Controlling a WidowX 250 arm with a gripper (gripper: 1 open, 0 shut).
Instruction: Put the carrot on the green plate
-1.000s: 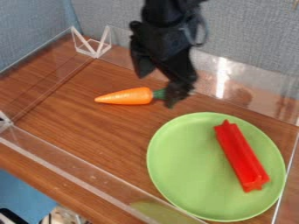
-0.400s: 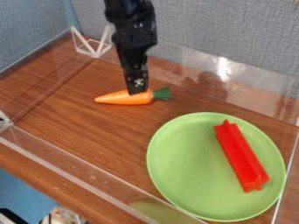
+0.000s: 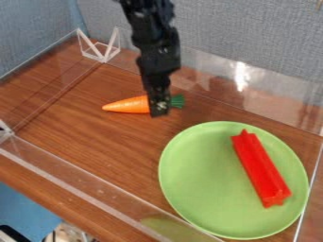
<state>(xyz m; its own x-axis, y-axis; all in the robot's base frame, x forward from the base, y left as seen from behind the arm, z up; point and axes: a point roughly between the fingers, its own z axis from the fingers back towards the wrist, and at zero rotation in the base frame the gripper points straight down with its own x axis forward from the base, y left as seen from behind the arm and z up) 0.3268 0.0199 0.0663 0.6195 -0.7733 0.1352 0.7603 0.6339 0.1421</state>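
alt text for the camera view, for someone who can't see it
A black robot gripper, open, points down over the leafy end of an orange carrot lying on a wooden table. To its right, a green plate holds a red block.

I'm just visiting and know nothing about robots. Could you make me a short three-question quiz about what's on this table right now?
1. True or false: the carrot already lies on the green plate.
2. What lies on the plate at this moment? A) the carrot B) a red ridged block C) nothing
3. Fill in: the gripper points down over the carrot's ______ end.

Key
1. False. The carrot lies on the wooden table, to the upper left of the plate.
2. B. The red block rests on the plate's right side.
3. Green-topped. The gripper is open and has not lifted the carrot.
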